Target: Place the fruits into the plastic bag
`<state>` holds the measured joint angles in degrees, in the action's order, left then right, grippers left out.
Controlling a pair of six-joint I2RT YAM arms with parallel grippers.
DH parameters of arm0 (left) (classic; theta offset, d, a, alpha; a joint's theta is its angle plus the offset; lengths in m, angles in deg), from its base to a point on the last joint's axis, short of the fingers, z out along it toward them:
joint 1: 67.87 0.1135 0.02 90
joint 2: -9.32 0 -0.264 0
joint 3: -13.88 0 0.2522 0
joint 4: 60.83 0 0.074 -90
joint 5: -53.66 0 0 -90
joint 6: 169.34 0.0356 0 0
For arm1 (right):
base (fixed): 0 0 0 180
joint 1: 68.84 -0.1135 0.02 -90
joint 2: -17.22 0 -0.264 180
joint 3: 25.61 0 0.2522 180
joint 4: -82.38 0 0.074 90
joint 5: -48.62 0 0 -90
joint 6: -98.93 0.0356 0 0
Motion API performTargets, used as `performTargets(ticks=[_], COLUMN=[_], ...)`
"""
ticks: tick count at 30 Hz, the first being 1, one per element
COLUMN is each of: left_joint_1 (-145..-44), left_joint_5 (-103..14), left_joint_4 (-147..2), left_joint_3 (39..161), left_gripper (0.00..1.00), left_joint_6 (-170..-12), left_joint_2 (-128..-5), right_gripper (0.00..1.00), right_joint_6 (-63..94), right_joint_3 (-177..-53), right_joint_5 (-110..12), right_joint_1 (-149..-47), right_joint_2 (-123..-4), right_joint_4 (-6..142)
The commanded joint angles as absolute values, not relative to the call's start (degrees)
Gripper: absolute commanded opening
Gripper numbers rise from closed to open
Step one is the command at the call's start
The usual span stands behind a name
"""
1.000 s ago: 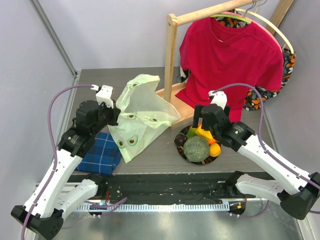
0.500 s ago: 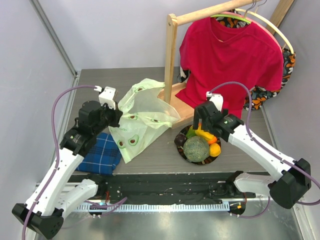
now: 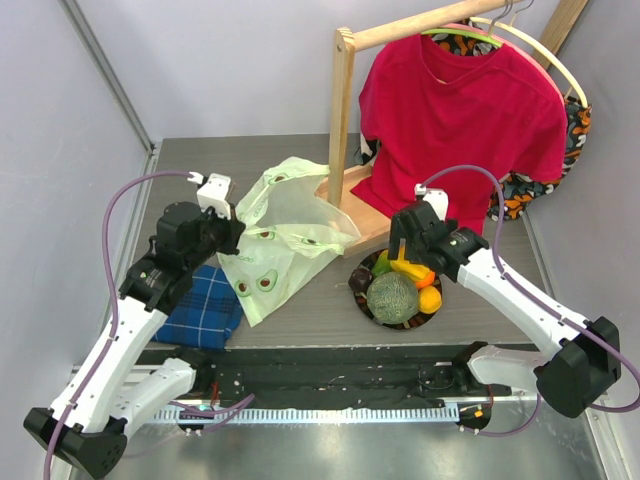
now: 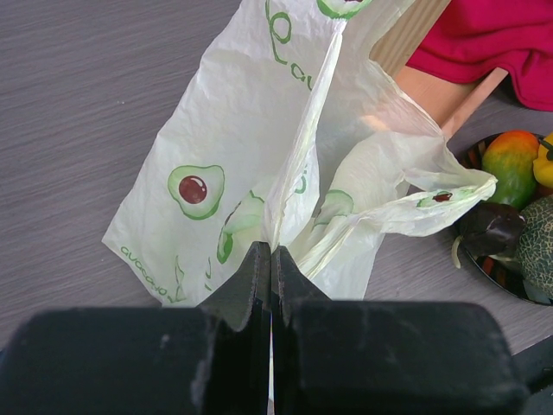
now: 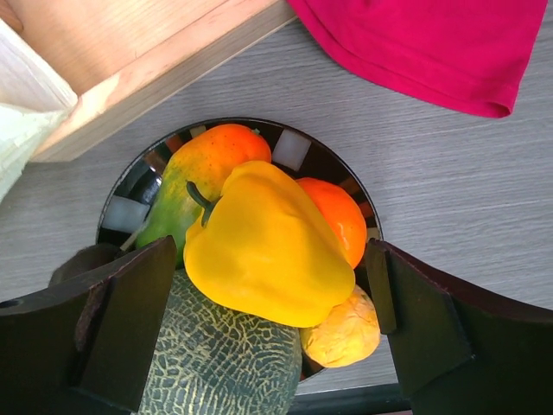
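Note:
The plastic bag (image 3: 285,235) lies crumpled and raised on the table; it also shows in the left wrist view (image 4: 259,164). My left gripper (image 4: 272,259) is shut on a fold of the bag and holds it up. The fruits sit heaped on a dark plate (image 5: 298,149): netted melon (image 5: 220,363), yellow pepper (image 5: 263,246), orange (image 5: 337,216), a green-and-orange piece (image 5: 194,177), a yellow lumpy one (image 5: 346,333), and a dark purple piece (image 4: 491,232). My right gripper (image 5: 272,333) is open, straddling the pepper just above the pile. From above the melon (image 3: 392,296) is at the plate's front.
A blue plaid cloth (image 3: 205,308) lies under my left arm. A wooden rack (image 3: 345,130) with a red shirt (image 3: 465,120) stands behind the plate; its wooden base (image 5: 130,60) is close to the plate's far side. The table's front edge runs just below the plate.
My left gripper has held the bag's fold almost still. My right gripper has come down over the plate and now hangs above the fruit.

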<state>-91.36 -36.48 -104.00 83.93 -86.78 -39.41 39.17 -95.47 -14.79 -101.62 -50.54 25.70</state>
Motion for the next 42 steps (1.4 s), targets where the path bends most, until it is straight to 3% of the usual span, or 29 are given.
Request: performTargets(ticks=[1, 15, 30, 35, 42], left_joint_1=[-91.25, -91.25, -91.25, -91.25, -91.25], left_joint_5=[-37.74, -37.92, -38.18, -38.18, -38.18], left_joint_4=[-101.83, -102.1, -102.19, -102.36, -102.27], left_joint_3=[83.63, 83.72, 83.72, 83.8, 83.8], left_gripper=[0.0, 0.0, 0.0, 0.0, 0.0], left_joint_6=[-87.16, -87.25, -87.33, -87.33, -87.33], left_joint_2=[-39.28, -40.16, -40.51, -40.6, -40.51], right_gripper=[1.0, 1.0, 0.91, 0.83, 0.57], right_joint_6=[32.59, 20.54, 16.41, 15.97, 15.97], right_joint_3=[-95.18, -94.66, -93.6, -93.42, -93.51], right_joint_5=[-15.28, -21.6, -21.25, -22.04, -21.78], right_joint_1=[-101.45, -101.45, -101.45, -101.45, -101.45], right_joint_2=[-48.61, -49.66, -53.79, -54.76, -54.41], right_joint_4=[27.57, 28.01, 29.77, 30.03, 29.77])
